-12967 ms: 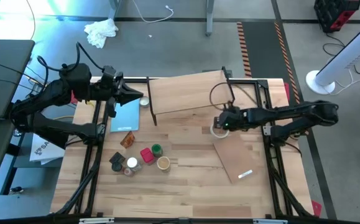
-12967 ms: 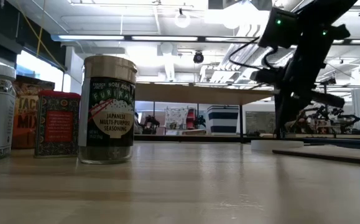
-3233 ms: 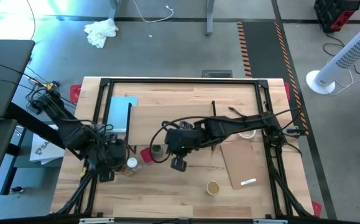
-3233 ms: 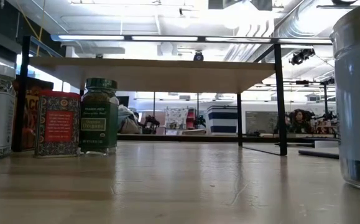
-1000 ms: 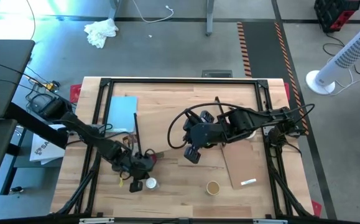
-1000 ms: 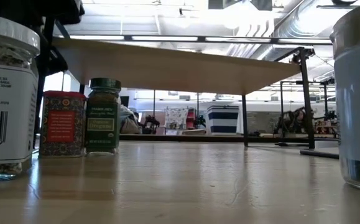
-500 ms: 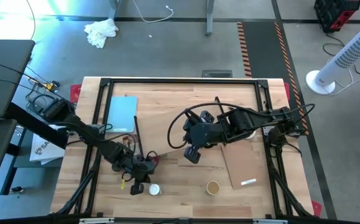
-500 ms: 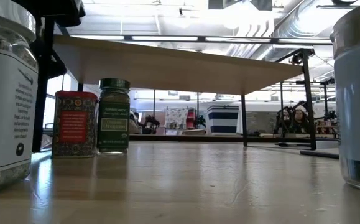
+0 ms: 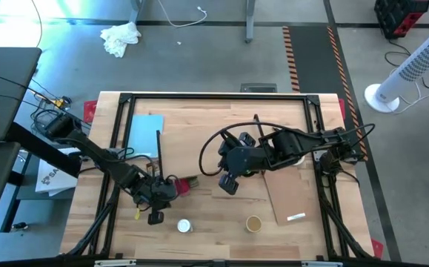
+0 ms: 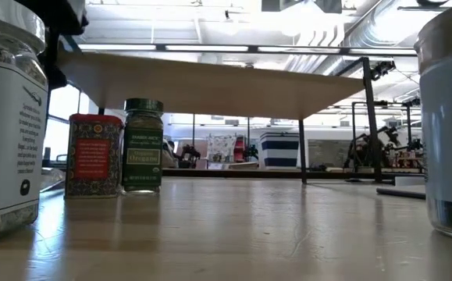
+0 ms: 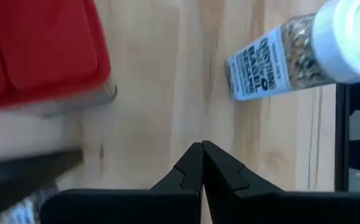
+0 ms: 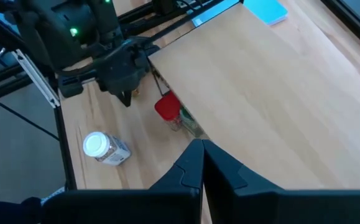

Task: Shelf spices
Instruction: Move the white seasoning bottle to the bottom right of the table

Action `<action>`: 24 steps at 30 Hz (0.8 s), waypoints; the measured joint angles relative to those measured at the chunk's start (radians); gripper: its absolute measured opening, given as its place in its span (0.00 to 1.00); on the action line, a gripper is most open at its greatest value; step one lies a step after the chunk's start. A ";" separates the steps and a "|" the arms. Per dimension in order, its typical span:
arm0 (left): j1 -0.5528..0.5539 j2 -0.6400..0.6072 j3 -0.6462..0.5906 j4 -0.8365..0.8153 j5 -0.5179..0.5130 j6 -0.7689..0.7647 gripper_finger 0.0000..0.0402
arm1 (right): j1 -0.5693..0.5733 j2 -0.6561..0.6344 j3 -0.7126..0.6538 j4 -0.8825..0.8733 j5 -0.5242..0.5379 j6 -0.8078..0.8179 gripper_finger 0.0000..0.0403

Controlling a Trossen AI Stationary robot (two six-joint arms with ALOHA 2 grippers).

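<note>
The left claw [image 9: 155,216], pinched shut and empty, hovers just beside the white-capped jar [image 9: 184,225].

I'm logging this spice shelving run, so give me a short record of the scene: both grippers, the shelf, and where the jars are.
left gripper: shut, empty, near the table's front left, beside the red tin
right gripper: shut, empty, over the shelf's front edge
shelf: mid-table, plank top bare
white-capped jar: front of the table, outside the shelf
tan-capped jar: front, outside the shelf
green-capped jar: next to the red tin, at the shelf's front edge
</note>
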 joint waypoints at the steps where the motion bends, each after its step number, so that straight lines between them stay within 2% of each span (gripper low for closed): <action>1: 0.000 0.000 -0.010 0.011 0.003 -0.013 0.00 | 0.001 0.000 0.000 0.000 0.000 0.000 0.00; 9: -0.012 0.027 -0.043 0.059 0.009 -0.070 0.00 | 0.007 0.000 0.000 0.001 0.000 0.020 0.00; 15: -0.065 0.040 -0.043 0.167 0.026 -0.092 0.00 | 0.007 0.000 0.000 0.001 0.000 0.023 0.00; 24: -0.170 -0.028 -0.014 0.147 0.044 -0.117 0.00 | 0.007 0.000 0.000 0.000 0.000 0.017 0.00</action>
